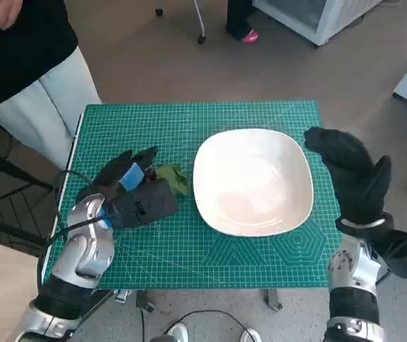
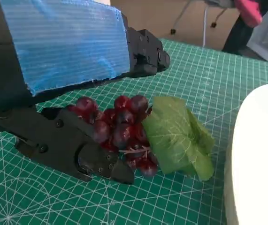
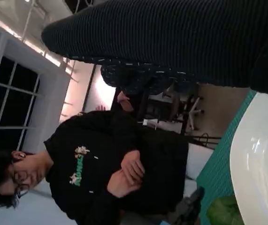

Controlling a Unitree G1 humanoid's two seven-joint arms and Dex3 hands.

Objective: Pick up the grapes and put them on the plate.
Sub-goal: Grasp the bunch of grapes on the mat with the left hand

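My left hand (image 2: 72, 89) is hovering low over the green cutting mat (image 1: 189, 242), its blue-taped back over a bunch of dark red grapes (image 2: 117, 129). In the left wrist view my black fingers (image 2: 72, 150) are spread open, not closed around the bunch; the grapes are still sitting on the mat, so I am not gripping them. In the head view the hand (image 1: 128, 196) is covering the berries almost entirely. A green leaf (image 2: 178, 138) attached to the bunch is sticking out from the fingers toward the plate (image 1: 253, 182).

The white, rounded-square plate is sitting just beside the leaf, toward my right, not touching it.

My right hand (image 1: 353, 174), in its black knitted glove, is hovering at the plate's far right edge, fingers spread and holding nothing.

A person in a black top (image 3: 110, 164) is standing beyond the mat's left corner, hands folded together.
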